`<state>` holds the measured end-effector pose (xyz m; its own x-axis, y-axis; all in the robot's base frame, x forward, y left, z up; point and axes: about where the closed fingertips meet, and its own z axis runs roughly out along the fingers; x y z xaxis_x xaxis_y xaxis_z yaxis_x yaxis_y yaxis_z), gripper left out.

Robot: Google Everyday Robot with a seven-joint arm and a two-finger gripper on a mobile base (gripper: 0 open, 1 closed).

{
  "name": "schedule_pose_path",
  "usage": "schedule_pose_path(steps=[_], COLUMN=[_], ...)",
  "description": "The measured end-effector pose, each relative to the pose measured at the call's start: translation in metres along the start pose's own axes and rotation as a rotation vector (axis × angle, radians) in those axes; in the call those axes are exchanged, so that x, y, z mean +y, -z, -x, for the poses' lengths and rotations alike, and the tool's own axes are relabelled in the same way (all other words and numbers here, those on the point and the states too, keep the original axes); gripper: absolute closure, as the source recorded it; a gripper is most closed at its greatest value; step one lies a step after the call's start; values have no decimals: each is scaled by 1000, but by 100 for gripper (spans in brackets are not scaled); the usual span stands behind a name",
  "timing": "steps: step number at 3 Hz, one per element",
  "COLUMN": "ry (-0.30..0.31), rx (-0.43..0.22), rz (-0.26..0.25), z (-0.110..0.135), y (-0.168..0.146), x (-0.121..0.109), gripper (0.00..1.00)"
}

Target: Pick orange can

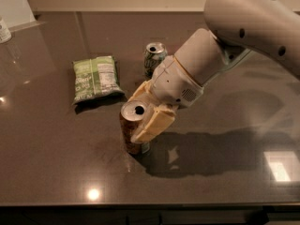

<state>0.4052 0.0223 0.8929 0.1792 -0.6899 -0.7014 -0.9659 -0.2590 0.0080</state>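
Has the gripper around the orange can (128, 131), low on the surface (56, 163); whether the grip is closed cannot be told, and it has yet to lift the can clear.

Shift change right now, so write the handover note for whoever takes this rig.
Tool: down at the orange can, set around its upper half; whether the grip is closed cannot be told.
Orange can: upright, apparently resting on the table, near the front edge.
Nearby: green-and-white can behind the tool, green snack bag to the left; both stand apart from the orange can.
Done: the approach to the right can.
Left: confirm a firm grip, then lift the can off the table.
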Motion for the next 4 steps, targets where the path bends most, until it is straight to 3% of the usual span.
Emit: schedule_pose_path(steps=[1, 2, 3, 4], ry=[-19, -52, -51, -24], rx=[2, 2, -14, -54], rz=[-3, -25, -59, -148], z=[4, 13, 29, 70], y=[11, 37, 67, 129], x=[-1, -8, -15, -31], gripper=[87, 100, 100, 100])
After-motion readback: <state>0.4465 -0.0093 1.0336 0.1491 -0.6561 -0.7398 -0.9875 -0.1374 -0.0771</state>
